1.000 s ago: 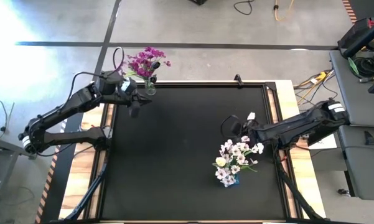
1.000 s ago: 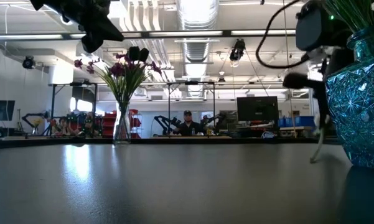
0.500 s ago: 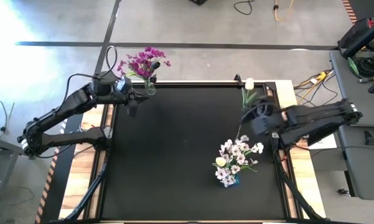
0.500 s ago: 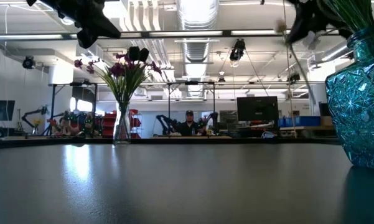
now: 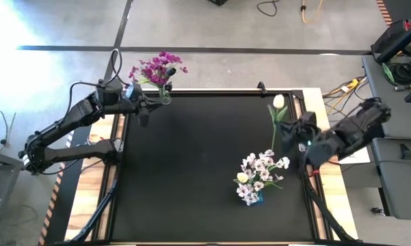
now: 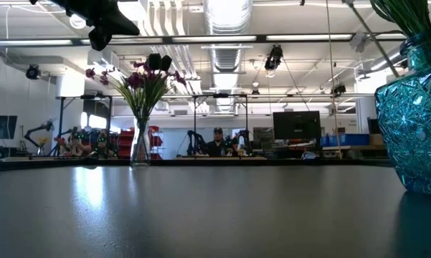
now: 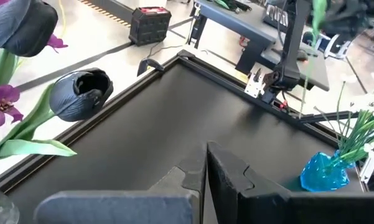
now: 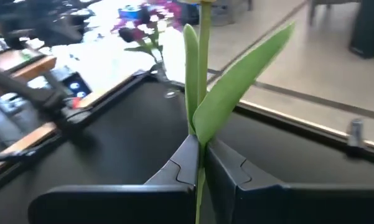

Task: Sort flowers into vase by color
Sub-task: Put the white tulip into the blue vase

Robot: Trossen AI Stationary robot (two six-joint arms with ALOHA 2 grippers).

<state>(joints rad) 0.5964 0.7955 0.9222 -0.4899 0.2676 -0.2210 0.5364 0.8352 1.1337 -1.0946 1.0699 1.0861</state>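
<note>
One tulip [image 5: 278, 101] remains, clamped in the right gripper [image 5: 292, 133] at right; both vases [image 5: 165, 98] hold bunches. Left gripper [image 5: 145, 113], upper left, is shut, empty.

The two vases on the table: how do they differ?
The clear vase is slim, plain glass at the table's far left corner, holding magenta-purple flowers. The blue vase is wide, cut-patterned teal glass near the right side, holding white flowers. Both stand upright with green-stemmed flowers inside.
</note>
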